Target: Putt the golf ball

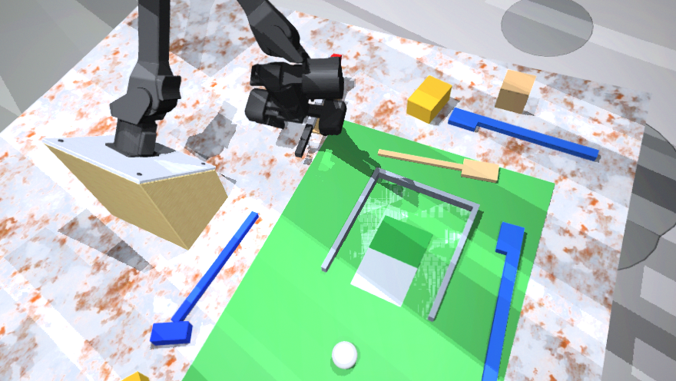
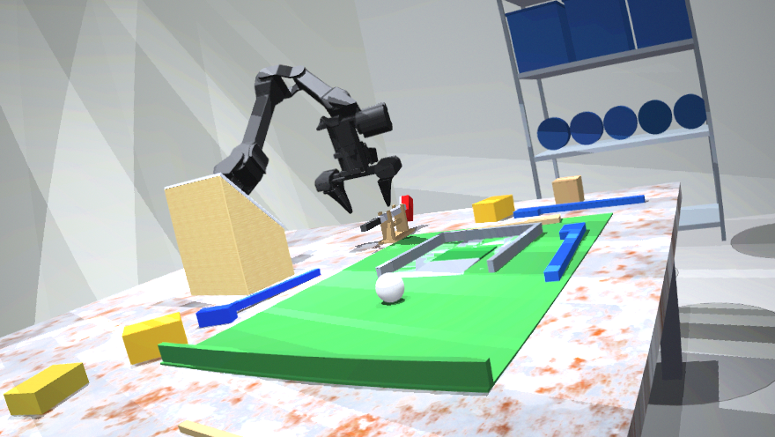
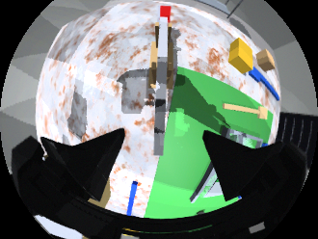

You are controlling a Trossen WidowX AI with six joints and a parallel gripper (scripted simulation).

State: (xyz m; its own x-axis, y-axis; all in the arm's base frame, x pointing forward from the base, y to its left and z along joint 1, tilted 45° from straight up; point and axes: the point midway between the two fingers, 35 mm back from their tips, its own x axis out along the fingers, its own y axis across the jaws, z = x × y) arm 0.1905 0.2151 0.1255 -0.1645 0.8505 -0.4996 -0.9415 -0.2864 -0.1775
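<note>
1. Gripper [image 2: 362, 190] jaws are being held spread wide, with nothing gripped between them, above the red putter [image 2: 391, 213].
2. Red putter is being propped on a small wooden stand [image 2: 394, 228] just off the green mat's [image 2: 347, 320] far corner, near the table's far edge.
3. Golf ball [image 2: 389, 286] is being left resting on the mat, near the ramp [image 1: 384, 280] toward the table's near edge.

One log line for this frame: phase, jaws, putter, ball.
phase: approach above red putter | jaws of gripper: open, empty | putter: on wooden stand, untouched | golf ball: on green mat, below ramp
</note>
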